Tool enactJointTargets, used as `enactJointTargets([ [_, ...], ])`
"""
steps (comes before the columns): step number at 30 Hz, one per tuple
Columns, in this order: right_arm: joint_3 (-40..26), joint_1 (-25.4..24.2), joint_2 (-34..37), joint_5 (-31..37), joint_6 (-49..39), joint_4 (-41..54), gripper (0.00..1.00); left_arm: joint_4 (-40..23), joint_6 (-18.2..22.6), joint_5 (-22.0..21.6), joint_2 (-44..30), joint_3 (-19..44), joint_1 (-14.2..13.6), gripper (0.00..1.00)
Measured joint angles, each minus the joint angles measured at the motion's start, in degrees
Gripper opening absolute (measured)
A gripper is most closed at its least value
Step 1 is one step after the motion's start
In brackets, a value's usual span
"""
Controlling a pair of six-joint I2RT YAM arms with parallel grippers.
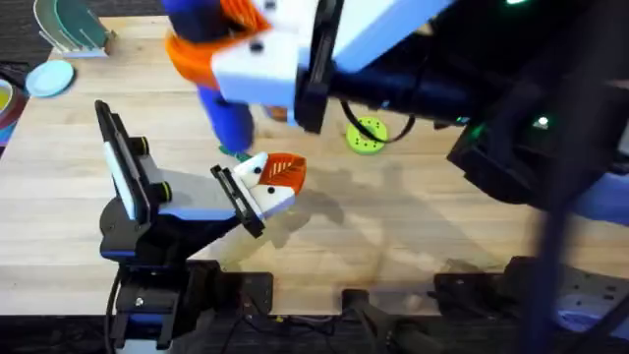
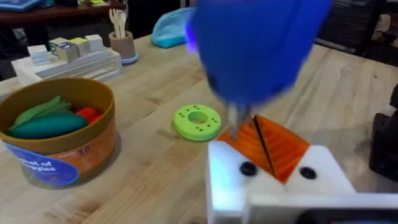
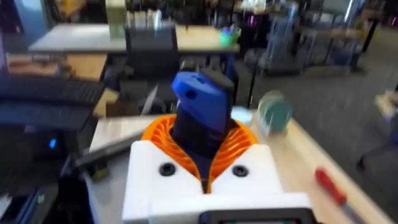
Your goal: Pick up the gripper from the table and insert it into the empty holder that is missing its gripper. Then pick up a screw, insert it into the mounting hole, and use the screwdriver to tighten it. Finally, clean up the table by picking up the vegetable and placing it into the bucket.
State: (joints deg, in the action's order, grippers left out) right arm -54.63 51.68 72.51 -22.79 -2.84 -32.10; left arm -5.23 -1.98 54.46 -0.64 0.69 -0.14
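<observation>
1. Looked down on the table (image 1: 413,226), broad light wooden planks, with a cluttered room of desks and shelves beyond its far edge.
2. Found the right gripper (image 3: 200,134) raised high over the table and clamped on the screwdriver (image 3: 199,106), its orange ribbed pads curving around both sides of the blue body.
3. Noted the screwdriver hanging tip-down below that gripper, the thin metal tip reaching to the top of the left gripper's white mount.
4. Could not tell whether the tip actually touched a screw.
5. Found the left gripper (image 2: 267,140) held low over the table with its two orange fins pressed narrowly together, only a thin dark line between them and nothing held.
6. Counted two dark screw heads (image 2: 247,168) on the white mount just behind those fins.
7. Spotted a flat green ring-shaped disc (image 2: 198,122) lying on the table just ahead of the left gripper's fingertips, slightly to one side.
8. Saw the bucket (image 2: 68,155) standing farther off to the same side, well apart from the left gripper.
9. Saw the vegetable (image 2: 40,124), dark green, lying on the table beside the left gripper's fingertips.
10. Noticed a red-handled tool (image 3: 329,185) lying on the table below and off to one side of the right gripper.
</observation>
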Motion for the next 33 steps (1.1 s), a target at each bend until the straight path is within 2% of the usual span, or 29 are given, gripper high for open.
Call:
enactJointTargets([
  [3,0.0,-0.25,-0.02,-0.03,1.14,-7.48,0.021,0.01,0.0,0.0,-0.01,0.0,0.0,0.013],
  [6,0.0,-1.09,-0.11,-0.17,1.34,-9.18,0.021,0.02,0.0,0.0,0.01,0.0,0.0,0.013],
  [10,0.0,-3.03,-0.11,-0.71,0.13,-5.24,0.021,0.02,0.0,0.0,0.0,0.0,0.0,0.013],
  [14,0.0,-6.78,-0.13,1.61,-8.37,6.16,0.021,0.01,0.0,0.0,0.0,0.0,0.0,0.013],
  [18,0.0,-12.39,0.17,11.71,-21.21,20.32,0.021,0.02,0.0,0.0,0.01,0.0,0.0,0.013],
  [22,0.0,-18.81,2.57,25.84,-33.95,31.52,0.021,0.02,0.02,0.0,0.01,0.0,0.0,0.013],
  [28,0.0,-26.1,10.64,40.56,-47.35,38.69,0.021,0.02,0.0,0.0,-0.01,0.0,0.0,0.013],
  [33,0.0,-28.27,18.46,47.45,-58.01,38.81,0.021,0.02,0.0,0.0,0.01,0.0,0.0,0.013],
])
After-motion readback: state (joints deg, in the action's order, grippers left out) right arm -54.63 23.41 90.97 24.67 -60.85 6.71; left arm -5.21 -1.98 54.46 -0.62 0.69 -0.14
